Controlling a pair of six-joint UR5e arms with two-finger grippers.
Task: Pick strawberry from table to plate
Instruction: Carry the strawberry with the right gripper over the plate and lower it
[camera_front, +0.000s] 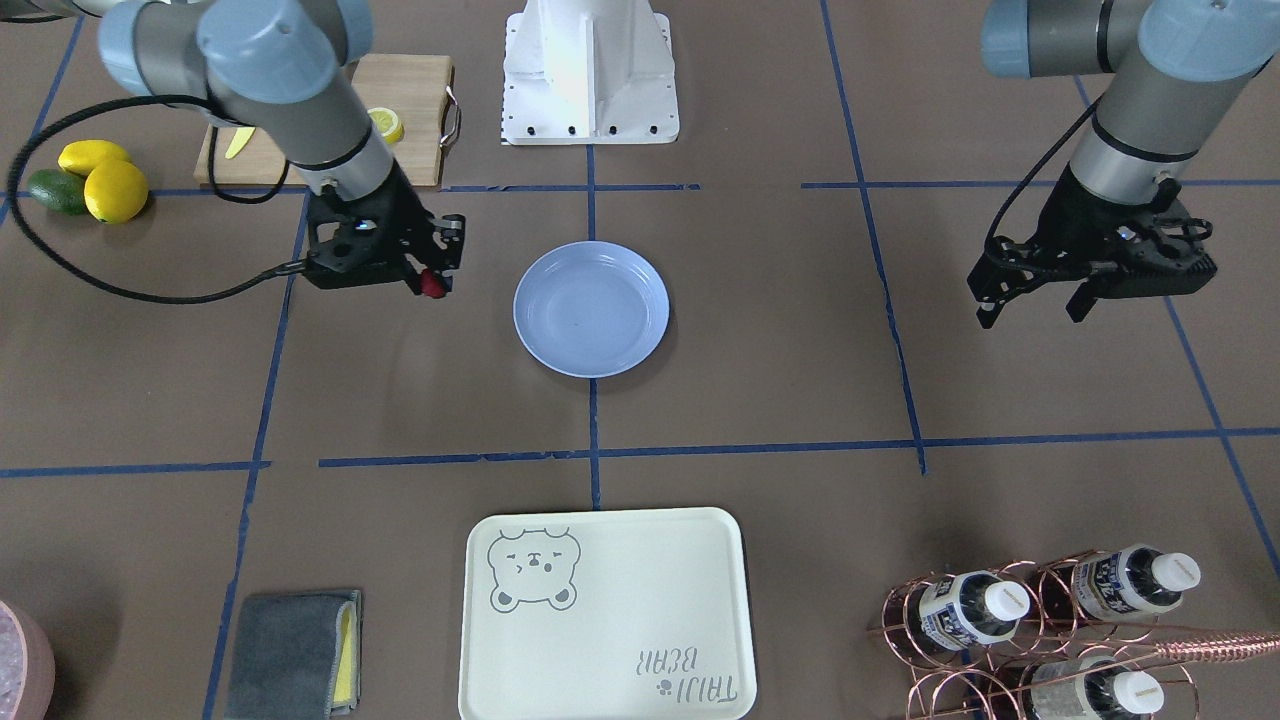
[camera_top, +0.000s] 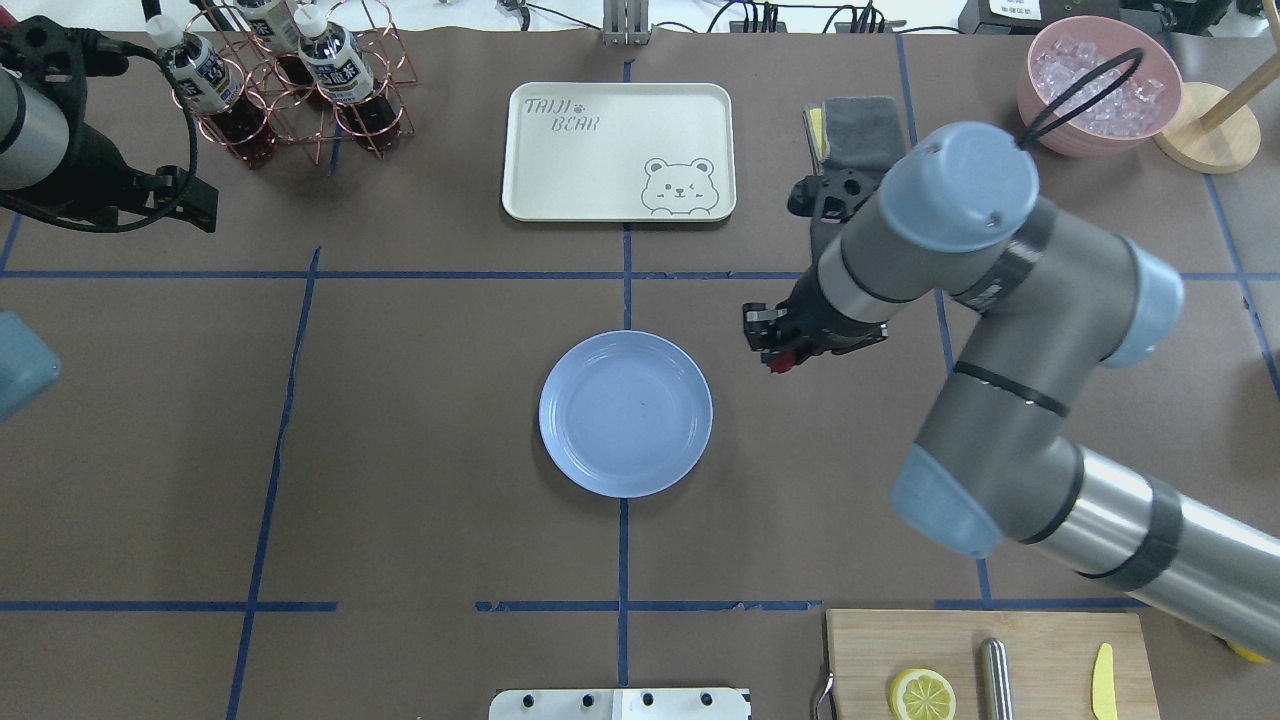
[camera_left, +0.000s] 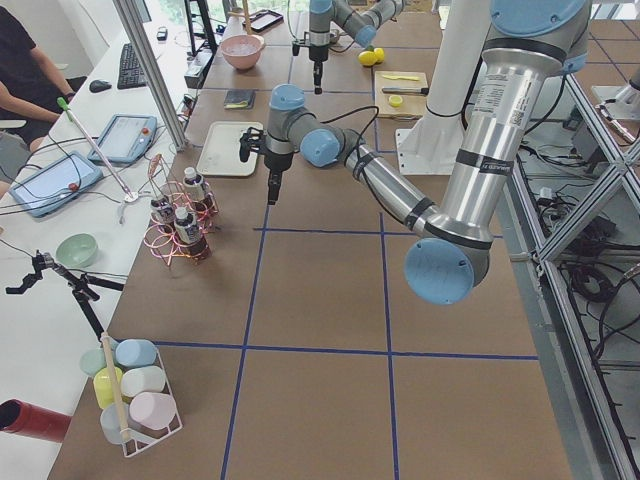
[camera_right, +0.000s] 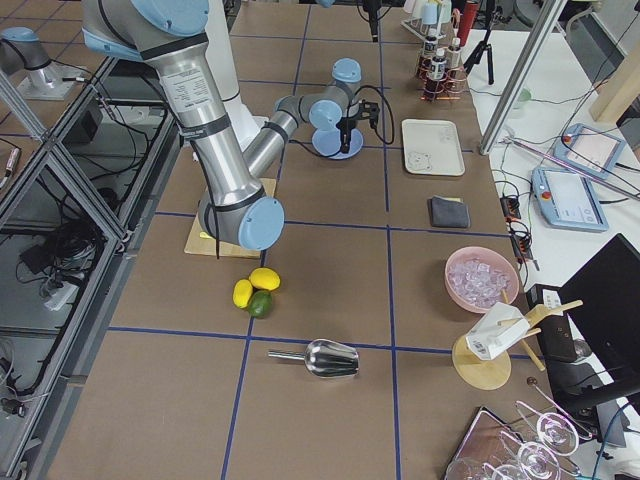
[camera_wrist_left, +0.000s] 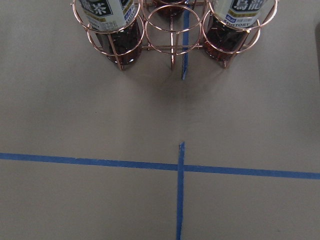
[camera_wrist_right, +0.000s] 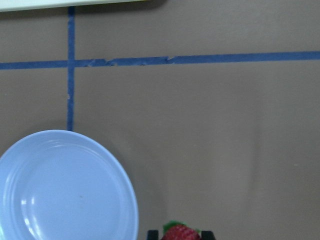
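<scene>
My right gripper (camera_front: 431, 283) is shut on the strawberry (camera_front: 433, 286), a small dark-red berry held above the table (camera_front: 760, 330), a short way to the side of the light-blue plate (camera_front: 591, 309). From overhead the strawberry (camera_top: 781, 362) sits in the right gripper (camera_top: 779, 358) just right of the plate (camera_top: 626, 413). In the right wrist view the strawberry (camera_wrist_right: 180, 233) shows at the bottom edge between the fingertips, with the plate (camera_wrist_right: 60, 190) at lower left. My left gripper (camera_front: 1030, 305) hangs open and empty, far from the plate.
A cream bear-print tray (camera_top: 619, 151) lies beyond the plate. A copper rack of bottles (camera_top: 285, 85) is near my left arm. A cutting board (camera_top: 990, 665) holds a lemon half (camera_top: 922, 694). A grey cloth (camera_top: 860, 125) and a pink ice bowl (camera_top: 1098, 85) lie far right.
</scene>
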